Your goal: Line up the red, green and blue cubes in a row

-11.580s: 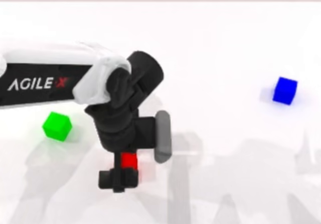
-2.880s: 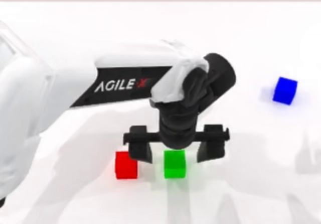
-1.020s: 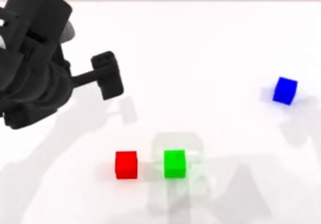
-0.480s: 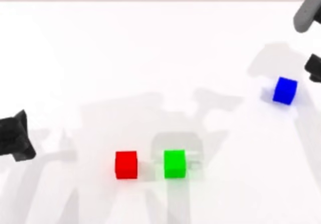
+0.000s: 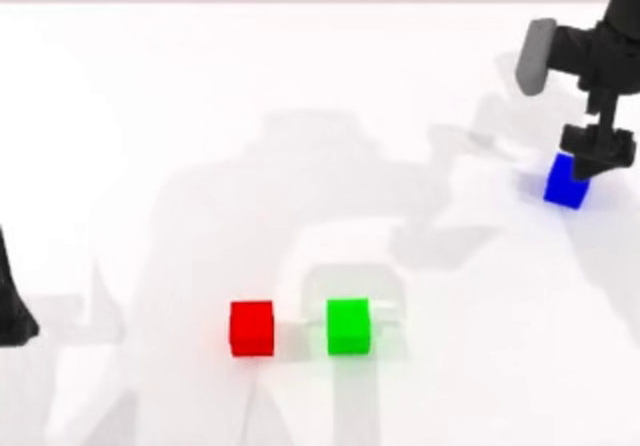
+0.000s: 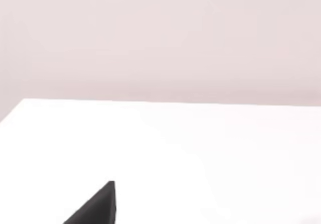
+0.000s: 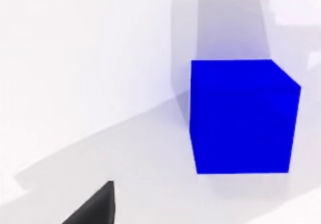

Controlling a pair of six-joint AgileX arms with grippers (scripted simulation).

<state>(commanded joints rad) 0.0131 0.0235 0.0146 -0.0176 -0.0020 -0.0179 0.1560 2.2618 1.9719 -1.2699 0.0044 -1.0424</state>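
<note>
Our right gripper (image 5: 598,151) hangs over the blue cube (image 5: 564,184) at right of frame; whether it's open we can't tell. The red cube (image 5: 251,327) and green cube (image 5: 348,326) sit paired at lower centre. An off-centre descent could knock blue away.

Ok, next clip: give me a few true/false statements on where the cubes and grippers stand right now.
1. The red cube and green cube sit side by side, a small gap between them. True.
2. The blue cube is in the row. False: it lies apart, toward the table's right.
3. The right gripper is over the blue cube. True.
4. The left gripper is above the green cube. False: only a dark piece of the left arm shows at the left edge.
</note>
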